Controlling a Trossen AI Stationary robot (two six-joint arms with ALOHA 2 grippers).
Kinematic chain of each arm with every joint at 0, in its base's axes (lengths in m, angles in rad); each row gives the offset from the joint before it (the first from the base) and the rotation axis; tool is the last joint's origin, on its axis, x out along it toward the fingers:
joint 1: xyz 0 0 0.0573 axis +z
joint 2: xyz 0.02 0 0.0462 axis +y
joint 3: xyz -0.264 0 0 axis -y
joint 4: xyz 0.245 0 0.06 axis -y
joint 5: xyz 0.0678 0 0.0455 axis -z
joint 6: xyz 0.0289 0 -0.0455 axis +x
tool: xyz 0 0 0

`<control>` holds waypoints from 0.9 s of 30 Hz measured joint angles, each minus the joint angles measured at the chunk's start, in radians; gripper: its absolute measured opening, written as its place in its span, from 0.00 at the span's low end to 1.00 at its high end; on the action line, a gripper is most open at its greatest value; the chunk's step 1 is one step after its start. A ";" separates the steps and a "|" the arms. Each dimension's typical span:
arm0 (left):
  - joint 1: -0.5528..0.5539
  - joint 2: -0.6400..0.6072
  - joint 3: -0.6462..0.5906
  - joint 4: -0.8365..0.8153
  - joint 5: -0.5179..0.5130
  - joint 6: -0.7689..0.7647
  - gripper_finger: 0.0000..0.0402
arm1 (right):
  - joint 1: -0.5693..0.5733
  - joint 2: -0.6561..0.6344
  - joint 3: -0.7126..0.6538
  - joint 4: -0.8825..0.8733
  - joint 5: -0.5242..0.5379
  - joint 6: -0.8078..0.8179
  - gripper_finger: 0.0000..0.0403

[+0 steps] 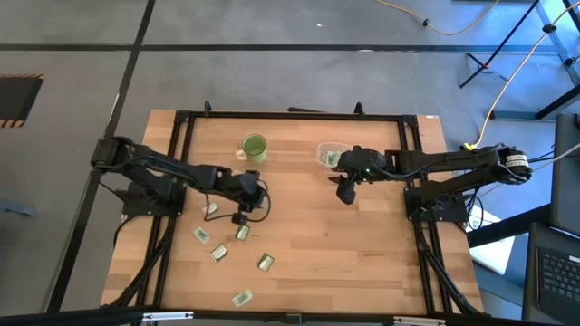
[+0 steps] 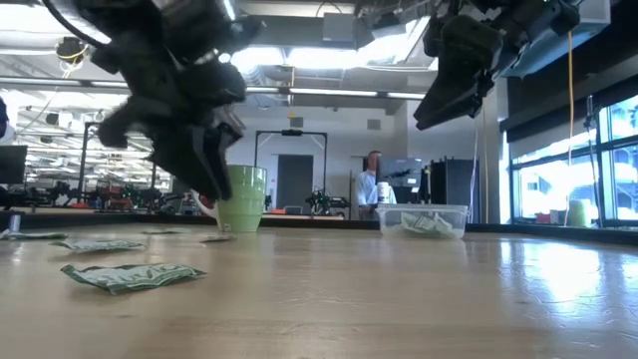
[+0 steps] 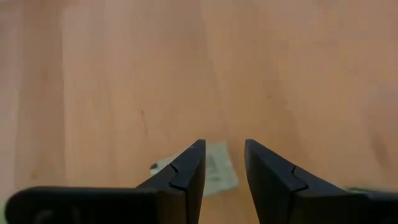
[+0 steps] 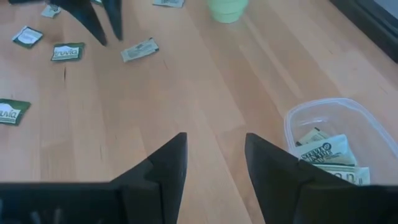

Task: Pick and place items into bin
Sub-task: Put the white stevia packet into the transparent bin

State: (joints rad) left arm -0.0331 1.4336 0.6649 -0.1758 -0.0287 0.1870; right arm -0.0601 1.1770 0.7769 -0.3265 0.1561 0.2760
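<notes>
High view: the left gripper [image 1: 243, 217] hangs just above a packet [image 1: 242, 233] among scattered ones on the counter [image 1: 362, 263]; a flat wrapper may slip the fingers.

Left wrist view: fingers narrowly apart, empty, packet [image 3: 214, 171] off-centre.

Right wrist view: right gripper [image 4: 214, 168] open, empty, beside the clear bin [image 4: 323, 118] holding packets at far right.
</notes>
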 joint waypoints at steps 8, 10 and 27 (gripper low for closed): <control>0.000 0.173 0.067 -0.016 -0.005 -0.010 0.27 | 0.000 0.000 0.000 0.003 0.000 0.003 0.41; 0.000 0.197 0.075 -0.031 -0.002 -0.024 0.27 | 0.000 0.000 0.000 0.002 0.000 0.003 0.41; -0.001 0.233 0.081 -0.072 0.003 -0.096 0.16 | 0.000 0.000 0.000 0.002 0.000 0.004 0.41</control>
State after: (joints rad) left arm -0.0338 1.6671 0.7464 -0.2483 -0.0259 0.0906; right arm -0.0604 1.1774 0.7773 -0.3244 0.1566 0.2798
